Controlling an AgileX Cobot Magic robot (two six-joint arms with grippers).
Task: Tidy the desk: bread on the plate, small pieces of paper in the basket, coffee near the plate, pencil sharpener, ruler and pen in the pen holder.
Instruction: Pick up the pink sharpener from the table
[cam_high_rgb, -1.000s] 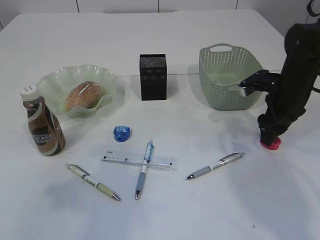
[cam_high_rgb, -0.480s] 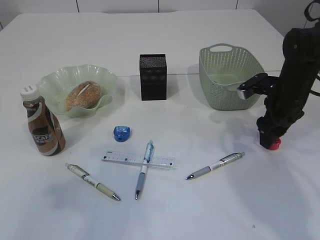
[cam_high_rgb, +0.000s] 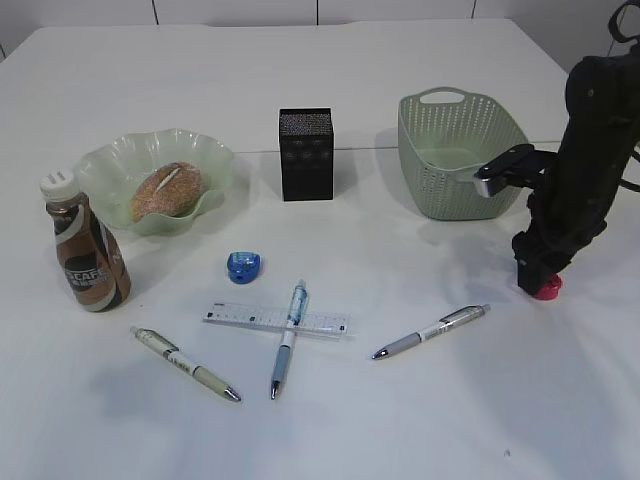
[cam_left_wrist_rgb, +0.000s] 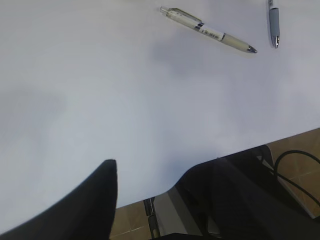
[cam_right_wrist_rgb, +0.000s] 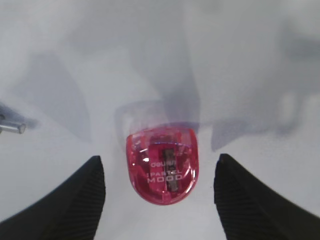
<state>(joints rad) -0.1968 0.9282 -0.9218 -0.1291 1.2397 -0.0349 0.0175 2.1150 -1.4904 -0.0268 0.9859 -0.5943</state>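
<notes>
A red pencil sharpener (cam_right_wrist_rgb: 162, 167) lies flat on the white table between the fingers of my right gripper (cam_right_wrist_rgb: 159, 159), which is open and does not touch it. In the exterior view that gripper (cam_high_rgb: 540, 278) points down at the red sharpener (cam_high_rgb: 546, 290), right of the green basket (cam_high_rgb: 455, 150). My left gripper (cam_left_wrist_rgb: 155, 175) is open and empty over the table's near edge. Bread (cam_high_rgb: 166, 190) lies on the green plate (cam_high_rgb: 210, 160), with the coffee bottle (cam_high_rgb: 88, 245) beside it. A blue sharpener (cam_high_rgb: 243, 266), a ruler (cam_high_rgb: 240, 318) and three pens (cam_high_rgb: 185, 363) (cam_high_rgb: 287, 337) (cam_high_rgb: 430, 331) lie in front of the black pen holder (cam_high_rgb: 306, 153). Small pieces of paper are out of view.
The blue-grey pen lies across the ruler. The left wrist view shows a beige pen (cam_left_wrist_rgb: 207, 31), another pen's tip (cam_left_wrist_rgb: 273, 22), and the table edge (cam_left_wrist_rgb: 150, 197) with the floor and cables below.
The right arm has shifted very slightly above the red sharpener. Nothing on the table has moved.
</notes>
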